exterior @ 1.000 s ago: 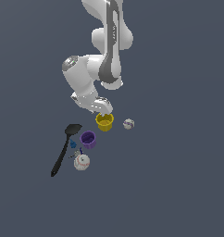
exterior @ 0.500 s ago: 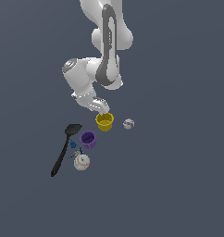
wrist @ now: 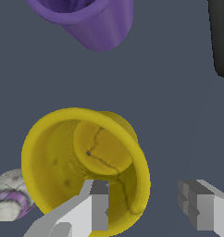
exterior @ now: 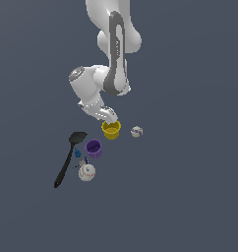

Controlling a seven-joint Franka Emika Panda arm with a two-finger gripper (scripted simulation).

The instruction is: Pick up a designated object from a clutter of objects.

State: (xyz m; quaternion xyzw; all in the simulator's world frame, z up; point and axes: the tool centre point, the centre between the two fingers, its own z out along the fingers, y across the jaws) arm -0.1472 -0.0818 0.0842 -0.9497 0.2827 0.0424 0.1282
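The yellow cup [exterior: 111, 130] stands upright in the middle of the clutter, its thick rim facing up. In the wrist view the yellow cup [wrist: 86, 157] fills the centre. My gripper [exterior: 110, 118] is right above the cup's rim and open. In the wrist view my gripper [wrist: 146, 201] straddles the cup's wall: one finger [wrist: 93, 206] is inside the cup, the other [wrist: 202, 206] is outside it. Nothing is gripped.
The purple cup [exterior: 93, 148] [wrist: 86, 18] stands close by the yellow one. A black spatula [exterior: 67, 160] [wrist: 220, 37] lies toward the exterior view's left. One white marked ball [exterior: 136, 131] [wrist: 9, 201] sits beside the yellow cup, another [exterior: 86, 172] beyond the purple cup. A tiny blue piece [exterior: 77, 153] lies by the spatula.
My gripper has come down a little onto the yellow cup's rim. The cup and the other items have not moved.
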